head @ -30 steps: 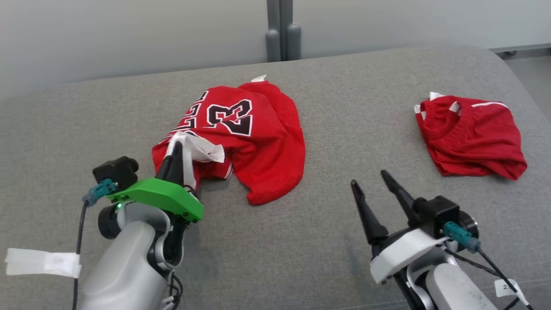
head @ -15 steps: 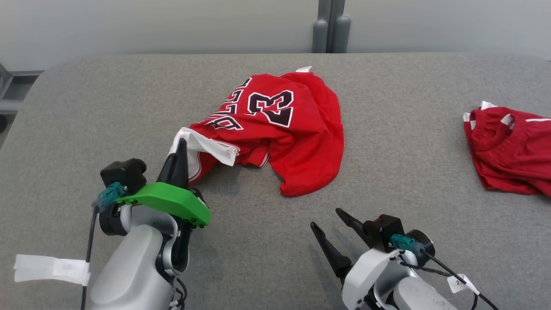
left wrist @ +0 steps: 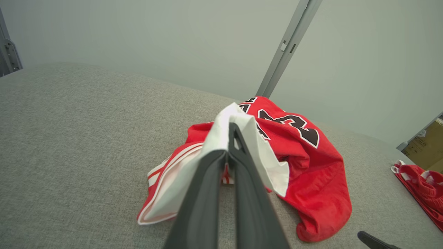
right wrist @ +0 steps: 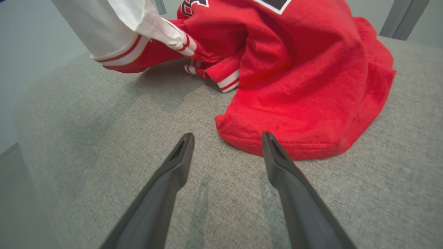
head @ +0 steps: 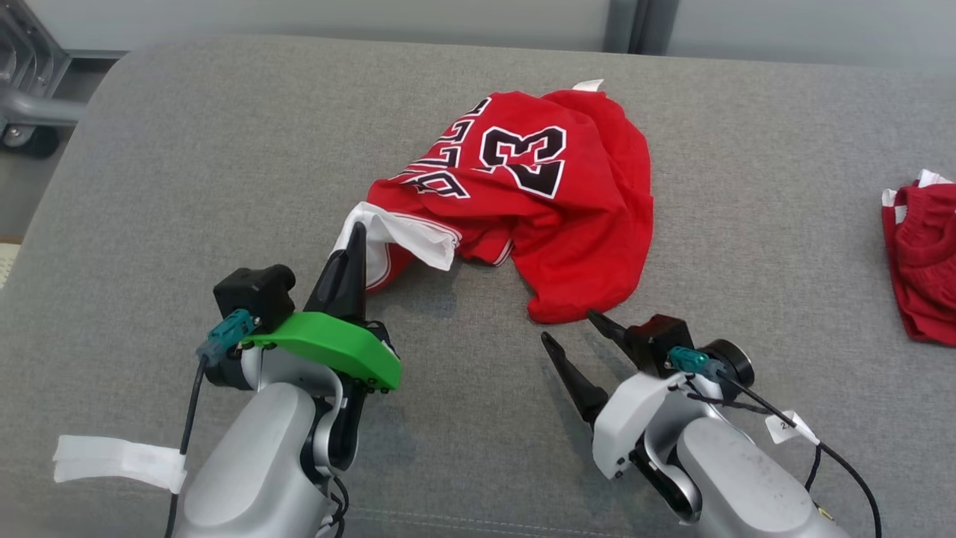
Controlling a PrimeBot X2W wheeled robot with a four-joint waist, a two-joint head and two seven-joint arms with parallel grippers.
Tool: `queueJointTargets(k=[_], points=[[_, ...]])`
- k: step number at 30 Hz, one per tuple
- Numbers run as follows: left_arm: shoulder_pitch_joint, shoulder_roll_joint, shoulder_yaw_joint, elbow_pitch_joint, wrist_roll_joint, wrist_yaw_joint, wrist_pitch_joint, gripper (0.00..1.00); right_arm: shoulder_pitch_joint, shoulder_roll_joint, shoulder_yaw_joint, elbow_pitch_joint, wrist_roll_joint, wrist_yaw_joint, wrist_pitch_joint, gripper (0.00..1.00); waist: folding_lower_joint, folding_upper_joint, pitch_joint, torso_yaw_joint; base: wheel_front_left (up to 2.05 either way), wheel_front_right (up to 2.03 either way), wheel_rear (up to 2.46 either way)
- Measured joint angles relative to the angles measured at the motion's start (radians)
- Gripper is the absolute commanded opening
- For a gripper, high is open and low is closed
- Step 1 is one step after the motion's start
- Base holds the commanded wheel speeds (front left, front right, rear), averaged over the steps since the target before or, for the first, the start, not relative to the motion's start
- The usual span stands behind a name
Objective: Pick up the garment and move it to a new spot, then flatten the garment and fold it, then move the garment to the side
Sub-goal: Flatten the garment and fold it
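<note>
On the grey cushion (head: 187, 149), just ahead of both grippers: red shirt (head: 590, 217), crumpled in a heap, black-and-white "23" facing up. Left gripper (head: 356, 232): fingers pressed together, pinching a white-lined edge of the shirt. That edge is lifted clear of the cushion and drapes over the fingertips, white inner face outward, with red-and-white striped trim along its border. Left wrist view: the two dark fingers meet with no gap and white cloth is folded around their tips. The rest of the shirt trails away beyond them and to their right, lying on the cushion. Right gripper (head: 570, 326): low over the cushion, fingers spread wide, nothing between them, tips aimed at the shirt's nearest hem. Right wrist view: the thick red hem lies just beyond the tips. One tip lines up with the hem's edge; cannot tell whether it touches. Bare cushion between the two fingers. Second red garment (head: 919, 269): bunched, well off to the right gripper's right, apart from the shirt, cut by the head view's edge. White tape (head: 119, 459) wrapped on the cable beside the left forearm. Grey post (head: 635, 26) upright past the cushion's far edge, beyond the shirt.
</note>
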Motion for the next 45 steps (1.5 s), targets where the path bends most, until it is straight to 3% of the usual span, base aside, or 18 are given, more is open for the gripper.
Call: queueJointTargets(k=[13, 15, 16, 20, 23, 24, 26, 32, 38, 45], points=[[0.000, -0.008, -0.021, -0.048, 0.016, 0.000, 0.000, 0.00, -0.158, -0.002, 0.078, 0.147, -0.080, 0.001, 0.001, 1.00, 0.0000, 0.0000, 0.066, 0.058, 0.00, 0.00, 0.00], [0.000, -0.008, -0.020, -0.052, 0.016, 0.000, 0.000, 0.00, -0.173, -0.003, 0.100, 0.171, -0.107, 0.001, 0.001, 0.86, 0.0000, 0.0000, 0.075, 0.065, 0.00, 0.00, 0.00], [0.000, -0.008, -0.017, -0.052, 0.016, 0.000, 0.000, 0.00, -0.182, -0.002, 0.111, 0.182, -0.122, 0.001, 0.001, 0.71, 0.0000, 0.0000, 0.079, 0.068, 0.00, 0.00, 0.00], [0.000, -0.009, -0.005, -0.054, 0.016, 0.000, 0.000, 0.00, -0.212, -0.002, 0.143, 0.228, -0.163, 0.001, 0.001, 0.46, 0.0000, 0.0000, 0.087, 0.073, 0.00, 0.00, 0.00], [0.002, -0.010, 0.030, -0.058, 0.016, 0.000, 0.000, 0.00, -0.236, -0.002, 0.161, 0.249, -0.196, -0.001, 0.001, 0.35, 0.0000, 0.0000, 0.087, 0.065, 0.00, 0.00, 0.00], [0.004, -0.010, 0.038, -0.058, 0.016, 0.000, 0.000, 0.00, -0.243, -0.002, 0.161, 0.255, -0.199, -0.003, -0.001, 0.27, 0.0000, 0.0000, 0.087, 0.061, 0.00, 0.00, 0.00], [0.013, -0.011, 0.055, -0.060, 0.016, 0.000, 0.000, 0.00, -0.256, -0.002, 0.153, 0.265, -0.202, -0.020, -0.023, 0.01, 0.0000, 0.0000, 0.085, 0.047, 0.00, 0.00, 0.00], [0.024, -0.012, 0.090, -0.086, 0.016, 0.000, 0.000, 0.00, -0.258, -0.003, 0.060, 0.230, -0.154, -0.072, -0.084, 0.00, 0.0000, 0.0000, 0.073, 0.014, 0.00, 0.00, 0.00], [0.046, -0.012, 0.173, -0.139, 0.015, 0.000, 0.000, 0.00, -0.258, -0.030, -0.047, 0.120, -0.103, -0.134, -0.105, 0.00, 0.0000, 0.0000, 0.050, -0.027, 0.00, 0.00, 0.00], [0.050, -0.012, 0.305, -0.286, 0.012, -0.002, 0.000, 0.00, -0.259, -0.103, -0.150, -0.116, -0.086, -0.153, -0.105, 0.00, 0.0000, 0.0000, 0.013, -0.089, 0.00, 0.00, 0.00]])
